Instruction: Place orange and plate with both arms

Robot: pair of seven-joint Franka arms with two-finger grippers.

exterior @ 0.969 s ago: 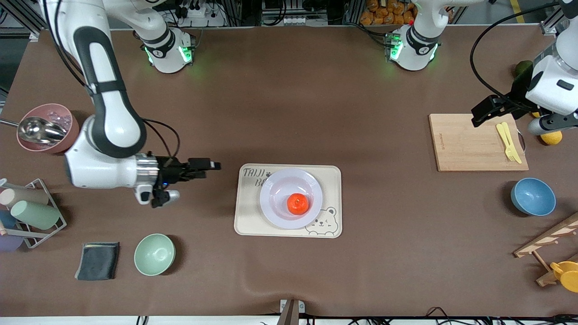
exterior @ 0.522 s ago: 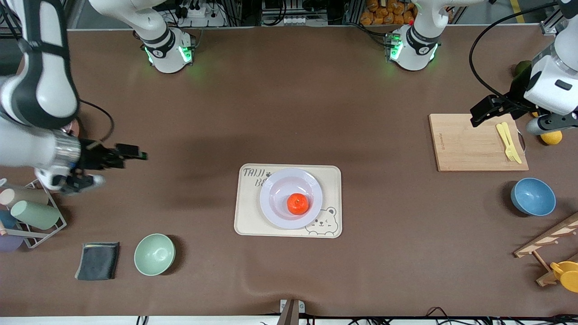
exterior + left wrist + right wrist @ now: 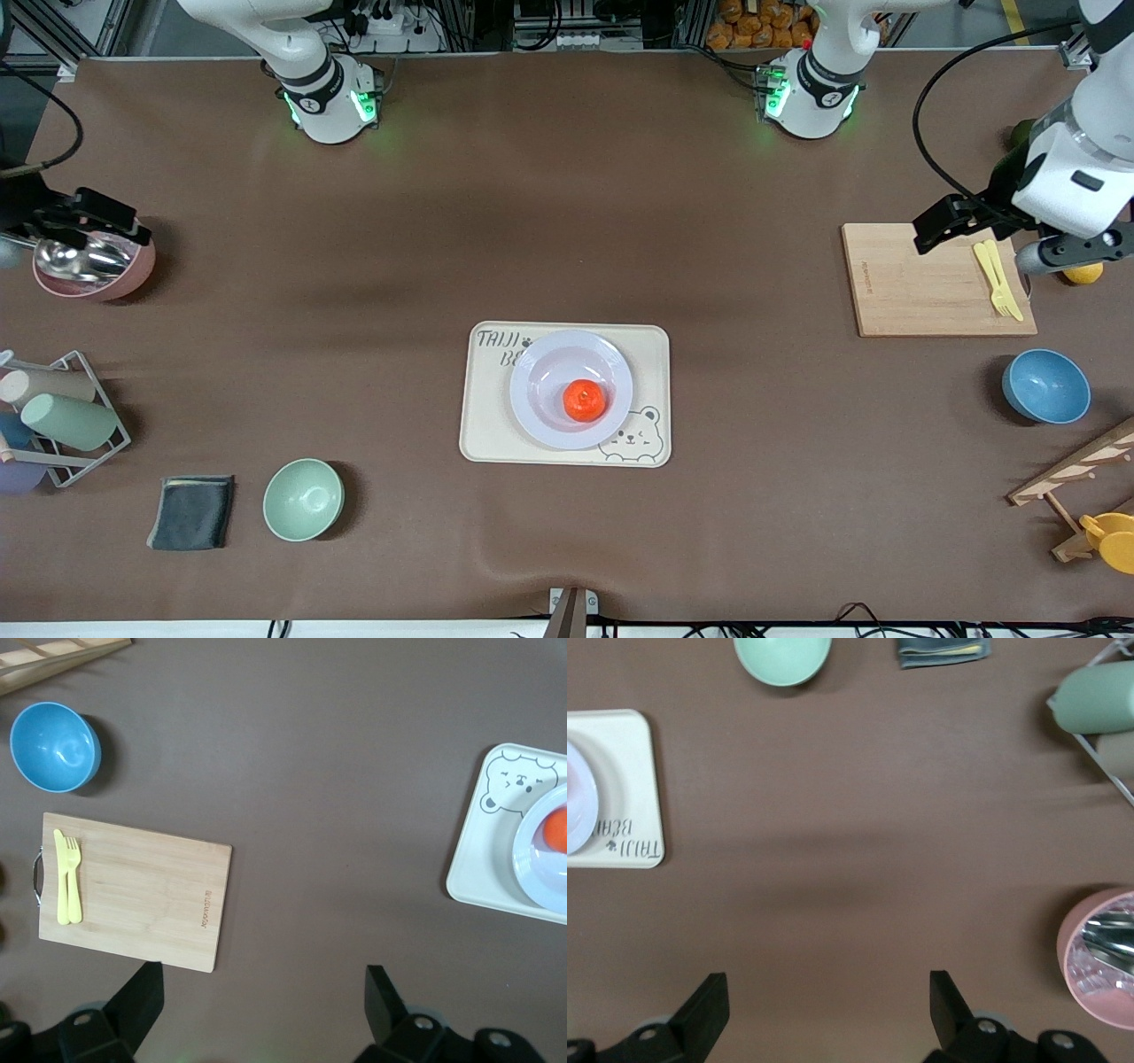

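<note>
Centrally, on the brown bench: one cream bear-printed tray carrying the lavender-white plate; the orange lies in the plate's hollow, touched by neither of my grippers.

My left gripper: up over the wooden cutting board at the left arm's end, jaws spread wide, holding nothing. A yellow fork and knife lie on that board.

My right gripper: over the pink bowl with its metal scoop at the right arm's end, jaws spread wide, holding nothing.

A brown mat covers the table, with metal framing and cables along its top edge.
</note>
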